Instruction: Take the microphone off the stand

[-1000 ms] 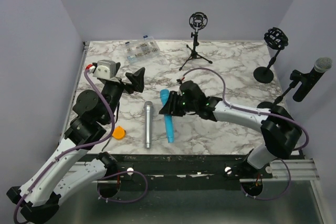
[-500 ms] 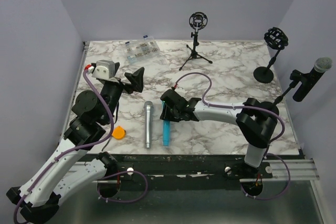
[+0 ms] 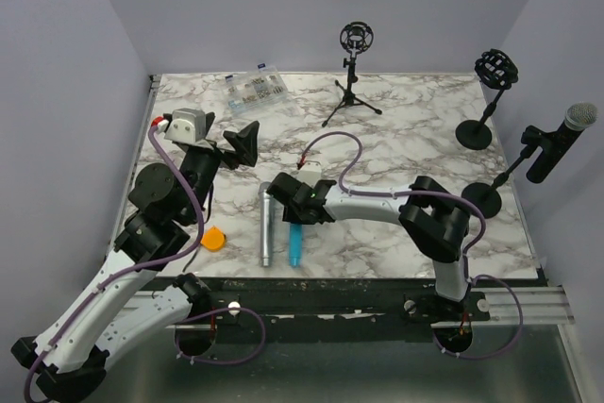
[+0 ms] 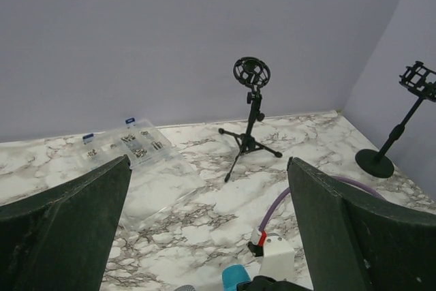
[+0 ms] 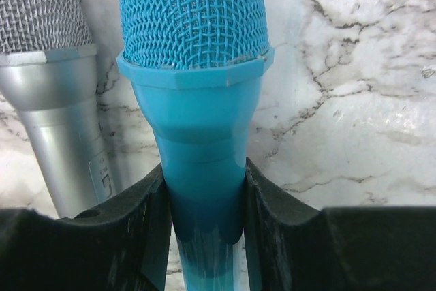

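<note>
Top view: the right gripper (image 3: pixel 294 203) mid-frame pinches the turquoise plastic microphone (image 3: pixel 296 244), off any stand beside a silver metal microphone (image 3: pixel 266 233). A black handheld microphone (image 3: pixel 557 143) is still clipped far right, so I'd say part done. Left wrist view: the left gripper (image 4: pixel 208 168) is spread wide, holding nothing. Right wrist view: black foam pads (image 5: pixel 146 223) squeeze the turquoise body at the bottom centre.

a blue microphone (image 5: pixel 197 120) fills the middle of the view. its mesh head is at the top and its smooth body runs down between the jaws. the dark pads (image 5: pixel 136 236) press against the body on both sides, just below the collar under the head. a silver microphone (image 5: pixel 51 86) lies just beside it on the left, roughly parallel, with its grey mesh head in the upper left corner. both rest on a white marbled surface (image 5: pixel 354 100) with dark veins.
</note>
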Controlling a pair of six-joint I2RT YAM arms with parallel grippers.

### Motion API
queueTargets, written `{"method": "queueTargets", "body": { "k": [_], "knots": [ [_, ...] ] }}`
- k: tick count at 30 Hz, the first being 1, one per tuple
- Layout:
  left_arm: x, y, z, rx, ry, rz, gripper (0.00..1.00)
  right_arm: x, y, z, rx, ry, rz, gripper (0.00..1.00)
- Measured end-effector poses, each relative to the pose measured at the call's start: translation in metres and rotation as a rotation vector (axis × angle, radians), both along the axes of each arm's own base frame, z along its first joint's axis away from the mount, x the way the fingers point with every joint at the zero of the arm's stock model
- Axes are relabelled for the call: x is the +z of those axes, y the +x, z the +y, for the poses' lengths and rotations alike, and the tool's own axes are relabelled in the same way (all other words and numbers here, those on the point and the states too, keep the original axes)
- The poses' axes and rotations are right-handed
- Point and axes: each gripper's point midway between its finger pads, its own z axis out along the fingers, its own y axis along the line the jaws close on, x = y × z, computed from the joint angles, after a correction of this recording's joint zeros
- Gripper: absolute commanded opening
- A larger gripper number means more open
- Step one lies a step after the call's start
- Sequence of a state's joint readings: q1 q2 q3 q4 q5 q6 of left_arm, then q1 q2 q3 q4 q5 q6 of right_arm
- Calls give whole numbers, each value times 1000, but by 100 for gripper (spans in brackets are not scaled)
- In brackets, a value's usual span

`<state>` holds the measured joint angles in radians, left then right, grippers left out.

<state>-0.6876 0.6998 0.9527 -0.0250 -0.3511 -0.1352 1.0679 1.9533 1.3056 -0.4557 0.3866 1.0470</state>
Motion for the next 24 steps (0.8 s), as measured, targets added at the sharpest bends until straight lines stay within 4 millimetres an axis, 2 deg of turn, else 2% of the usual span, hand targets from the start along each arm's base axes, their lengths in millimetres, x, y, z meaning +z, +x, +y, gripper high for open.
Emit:
{"method": "queueTargets", "body": {
  "k": [3, 6, 19, 24],
  "knots": [
    [1, -1, 1, 0, -3, -4, 96, -1, 2, 3, -7, -16, -16, 19],
    [3, -2, 2, 0, -7, -8, 96, -1, 5, 10, -12, -25, -39, 30],
    [5, -5, 4, 0, -13, -16, 96, -1, 5, 17, -30, -25, -70, 55],
    [6, -5, 4, 0, -14, -17, 96, -1, 4, 21, -30, -7, -77, 56]
  ]
}}
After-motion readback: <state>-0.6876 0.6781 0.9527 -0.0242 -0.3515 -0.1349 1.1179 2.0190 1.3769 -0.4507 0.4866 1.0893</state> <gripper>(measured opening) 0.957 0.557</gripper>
